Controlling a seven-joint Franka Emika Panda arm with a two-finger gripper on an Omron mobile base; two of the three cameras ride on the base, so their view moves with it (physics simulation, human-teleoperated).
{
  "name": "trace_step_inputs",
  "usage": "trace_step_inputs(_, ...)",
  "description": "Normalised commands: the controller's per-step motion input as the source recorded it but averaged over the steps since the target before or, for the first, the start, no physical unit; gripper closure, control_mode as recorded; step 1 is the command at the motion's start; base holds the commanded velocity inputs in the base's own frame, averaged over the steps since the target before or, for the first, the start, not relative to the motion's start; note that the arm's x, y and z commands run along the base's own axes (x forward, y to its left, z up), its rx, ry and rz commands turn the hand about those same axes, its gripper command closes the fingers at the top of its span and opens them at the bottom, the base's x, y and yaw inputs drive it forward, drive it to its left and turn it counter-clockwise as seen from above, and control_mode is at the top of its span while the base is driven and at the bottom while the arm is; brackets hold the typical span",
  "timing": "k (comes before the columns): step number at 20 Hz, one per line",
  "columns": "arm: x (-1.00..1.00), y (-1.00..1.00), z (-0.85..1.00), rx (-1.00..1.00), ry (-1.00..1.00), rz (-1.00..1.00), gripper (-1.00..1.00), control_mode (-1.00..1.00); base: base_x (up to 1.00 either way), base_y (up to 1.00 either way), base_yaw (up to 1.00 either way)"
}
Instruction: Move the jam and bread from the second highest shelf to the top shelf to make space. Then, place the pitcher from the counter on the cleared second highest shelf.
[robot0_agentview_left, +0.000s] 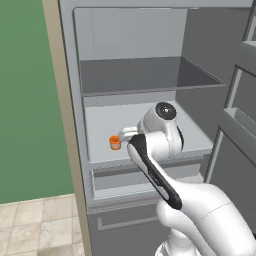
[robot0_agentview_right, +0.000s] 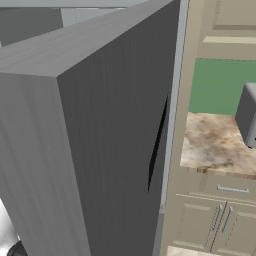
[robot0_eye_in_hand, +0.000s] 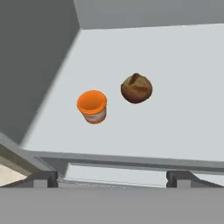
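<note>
Open fridge (robot0_agentview_left: 70, 100) in grey, inner walls plain, seen from the left base camera; from the right base camera, its broad dark grey side (robot0_agentview_right: 100, 150) beside a tan-and-brown marbled counter (robot0_agentview_right: 215, 145) over cream cabinets (robot0_agentview_right: 215, 220)

Inside, top shelf (robot0_agentview_left: 145, 75): flat, dark grey, thin front edge, bare across what shows

Below it, second highest shelf (robot0_agentview_left: 105, 130): wide, pale whitish-grey, grey front lip, carrying both small things

White arm (robot0_agentview_left: 165, 165) with dark joints rising from the lower right, reaching in over the pale shelf

Gripper (robot0_eye_in_hand: 111, 178): jaws wide apart, nothing between them, hanging above the shelf's front lip; dark fingertips (robot0_eye_in_hand: 43, 178) at the bottom of the hand camera

Bread (robot0_eye_in_hand: 136, 88): small round loaf, dark brown, lumpy, paler split across the crust; no clear long axis; sitting near the middle of the pale shelf, further back than the jar

Jam (robot0_eye_in_hand: 92, 106): tiny orange jar, orange lid, paler middle band; standing upright, lid up, towards the front left of the pale shelf, just beside the bread but apart from it; also visible from the left base camera as an orange spot (robot0_agentview_left: 115, 143) near the shelf's left wall, close to the hand
</note>
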Motion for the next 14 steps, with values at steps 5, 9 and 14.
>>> trace_step_inputs(5, 0.11, 0.51, -0.32, 0.02, 0.06, 0.04, -1.00, -1.00, 0.00, 0.00, 0.00)
trace_step_inputs(9, 0.27, 0.36, -0.16, 0.00, 0.11, 0.03, -1.00, -1.00, 0.00, 0.00, 0.00)
trace_step_inputs(14, 0.41, 0.03, -0.05, 0.00, 0.07, 0.00, -1.00, -1.00, 0.00, 0.00, 0.00)
